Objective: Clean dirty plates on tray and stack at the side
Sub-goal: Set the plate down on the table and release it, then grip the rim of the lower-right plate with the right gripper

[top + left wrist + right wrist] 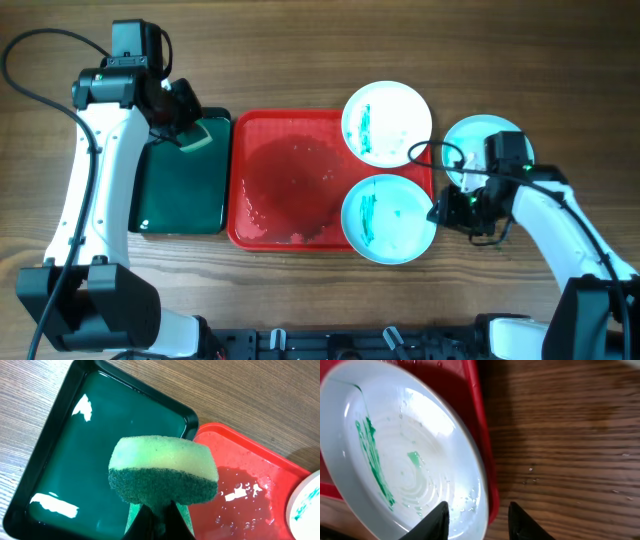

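Observation:
Two white plates with teal-green smears sit on the right part of the red tray [285,130]: one at the back [387,122], one at the front [389,218]. A pale teal plate [480,140] lies on the table to the right of the tray. My right gripper [440,208] is open at the front plate's right edge. In the right wrist view its fingers straddle the rim of that plate [405,460] and the tray's rim [482,425], gripper [478,504]. My left gripper [159,520] is shut on a green sponge [162,467], gripper [190,125].
A smaller dark green tray [180,195] holding liquid lies against the red tray's left side, under the sponge; it shows as the dark green tray [75,460] in the left wrist view. The red tray's floor [250,490] is wet. Bare wooden table [570,450] lies right of the tray.

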